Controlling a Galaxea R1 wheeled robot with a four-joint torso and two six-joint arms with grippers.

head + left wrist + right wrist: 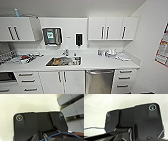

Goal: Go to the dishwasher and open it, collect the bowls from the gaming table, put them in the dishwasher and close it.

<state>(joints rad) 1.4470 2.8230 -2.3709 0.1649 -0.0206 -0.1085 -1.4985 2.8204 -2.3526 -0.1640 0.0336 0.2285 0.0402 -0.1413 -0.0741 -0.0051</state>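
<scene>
We're at the kitchenette, facing the run of white cabinets, and there's the dishwasher (99, 81), its steel front set under the counter (100, 63) just right of the sink (64, 61). Door shut, bar handle (100, 72) across the top edge. So this reads as the very first step: the approach, with the opening not yet begun.

The next move, by my judgement, calls for closing in and getting a hand onto that bar, then pulling the door down and outward (leaving room in front for it to swing).

Counting: one dishwasher, one sink, one paper-towel dispenser (52, 36) on the wall, one dark soap dispenser (79, 39) beside it.

Whether either hand is released or clenched, I cannot tell from either wrist view.
</scene>
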